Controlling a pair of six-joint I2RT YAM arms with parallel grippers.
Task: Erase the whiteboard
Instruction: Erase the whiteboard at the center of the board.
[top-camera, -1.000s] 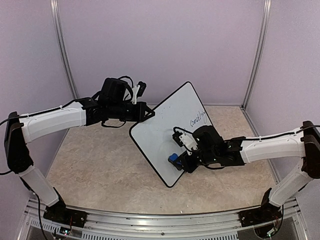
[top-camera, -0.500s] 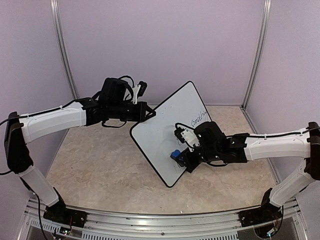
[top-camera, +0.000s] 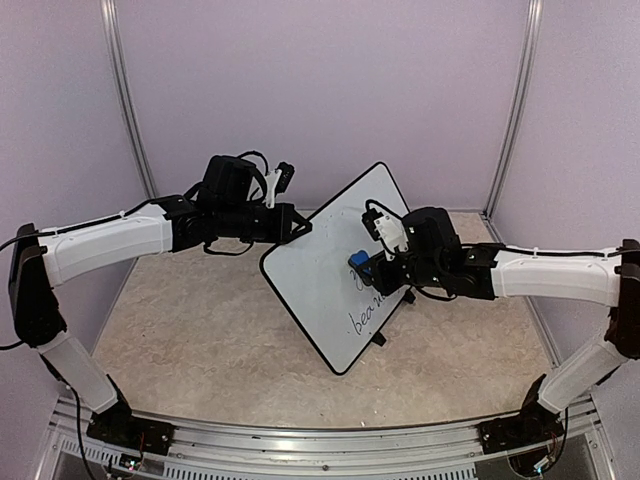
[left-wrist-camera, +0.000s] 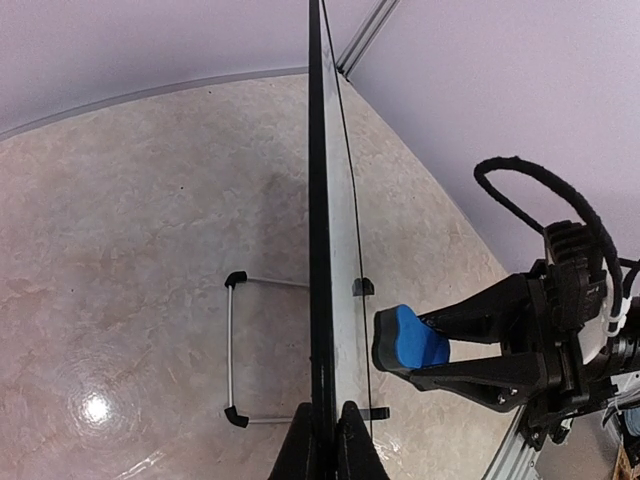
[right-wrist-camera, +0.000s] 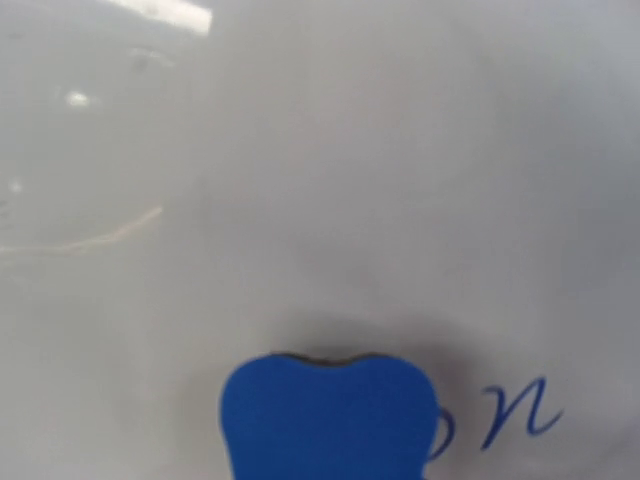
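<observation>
The whiteboard (top-camera: 315, 275) stands tilted at the centre of the table (top-camera: 200, 320). The left claw (top-camera: 298, 228) is clamped on its rim at 10 o'clock. The right claw (top-camera: 368, 268) grips a blue eraser (top-camera: 357, 259) and holds it just off the board face. The right arm hides the board's 2 o'clock portion. Blue handwriting (top-camera: 368, 315) lies at 5 o'clock from the eraser. A black clip foot (top-camera: 377, 339) sits below, and a wire stand (left-wrist-camera: 232, 350) is behind the panel. One second ago the eraser sat lower, covering that handwriting, and more script showed near the top corner. The left claw has not moved.
</observation>
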